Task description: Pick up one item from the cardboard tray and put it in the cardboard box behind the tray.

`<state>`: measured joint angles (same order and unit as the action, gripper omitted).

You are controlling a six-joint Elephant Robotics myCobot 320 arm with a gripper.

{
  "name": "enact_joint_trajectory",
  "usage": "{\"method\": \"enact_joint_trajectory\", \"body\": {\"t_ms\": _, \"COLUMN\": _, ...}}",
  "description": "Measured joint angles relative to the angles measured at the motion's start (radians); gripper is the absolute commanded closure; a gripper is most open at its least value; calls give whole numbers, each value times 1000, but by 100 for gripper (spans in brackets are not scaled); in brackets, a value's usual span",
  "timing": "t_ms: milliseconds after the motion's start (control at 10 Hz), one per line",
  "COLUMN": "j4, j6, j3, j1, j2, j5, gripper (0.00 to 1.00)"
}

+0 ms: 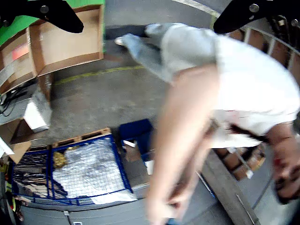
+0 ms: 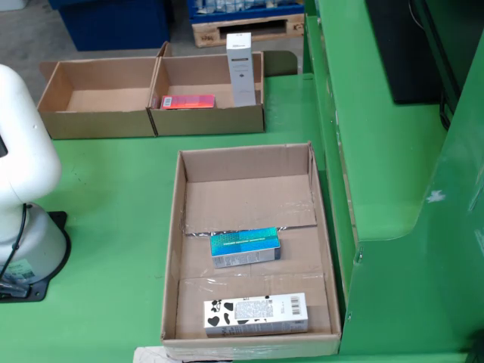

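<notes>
The fixed view shows a shallow cardboard tray (image 2: pixel 173 249) on the green table. A shiny teal box (image 2: pixel 245 247) lies at its middle and a white box with black cow patches (image 2: pixel 255 314) near its front wall. Behind the tray stand two open cardboard boxes. The left one (image 2: pixel 94 124) looks bare; the right one (image 2: pixel 208 119) holds a flat red packet (image 2: pixel 187 101) and an upright white carton (image 2: pixel 240 68). My gripper (image 1: pixel 147 28) appears only in the gripper-mounted view, its black fingers (image 1: pixel 61 16) spread wide at the top corners with nothing between them. That view faces away from the tray.
A person in a white shirt (image 1: pixel 248 79) bends close in front of the gripper camera, one blurred bare arm (image 1: pixel 183 150) reaching down. A blue wire cage (image 1: pixel 84 171) and cardboard cartons (image 1: pixel 65 40) stand on the concrete floor. The arm's white base (image 2: pixel 23 197) sits left of the tray.
</notes>
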<state>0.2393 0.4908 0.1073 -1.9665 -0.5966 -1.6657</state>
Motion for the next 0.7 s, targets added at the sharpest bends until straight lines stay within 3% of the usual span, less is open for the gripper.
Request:
{"method": "enact_joint_trajectory", "body": {"t_ms": 200, "j4": 97, "j6": 95, "j3": 98, "j1": -52, "j2": 100, "j5": -11, "gripper": 0}}
{"method": "enact_joint_trajectory", "body": {"t_ms": 300, "j4": 150, "j6": 92, "j3": 98, "j1": -20, "j2": 164, "j5": -54, "gripper": 0}}
{"method": "enact_joint_trajectory", "body": {"t_ms": 500, "j4": 261, "j6": 46, "j3": -12, "j1": 81, "j2": 271, "j5": -121, "gripper": 0}}
{"method": "enact_joint_trajectory", "body": {"t_ms": 700, "j4": 386, "j6": 158, "j3": -120, "j1": 202, "j2": 396, "j5": -236, "gripper": 0}}
